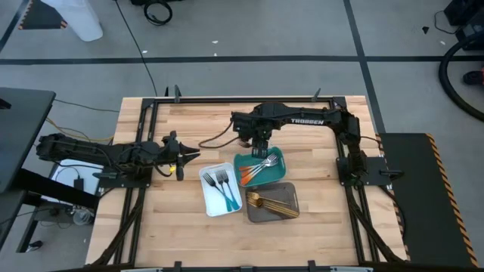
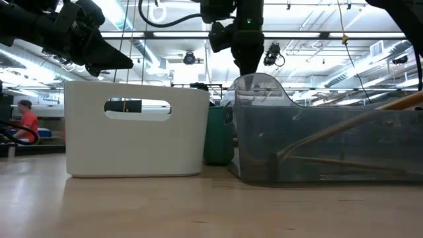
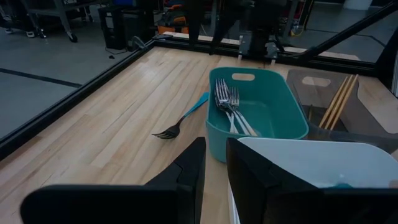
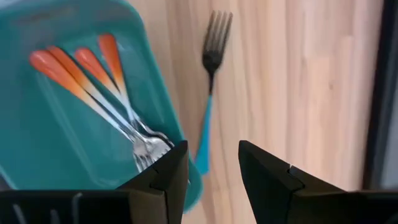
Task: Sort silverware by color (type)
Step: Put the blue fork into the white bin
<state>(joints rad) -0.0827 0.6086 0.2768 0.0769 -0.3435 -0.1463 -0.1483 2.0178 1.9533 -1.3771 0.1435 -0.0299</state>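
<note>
My right fingers (image 4: 211,165) are hanging spread and empty over the blue fork (image 4: 208,93), which is lying on the tabletop (image 1: 189,128) just beyond the teal tray (image 1: 280,168) holding the orange forks (image 4: 93,81). My left fingers (image 3: 214,165) are waiting empty, slightly apart, left of the white tray (image 1: 206,193).

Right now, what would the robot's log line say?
right tool open, over blue-handled fork | fork on table beside teal tray | left tool open, empty, by white tray
</note>
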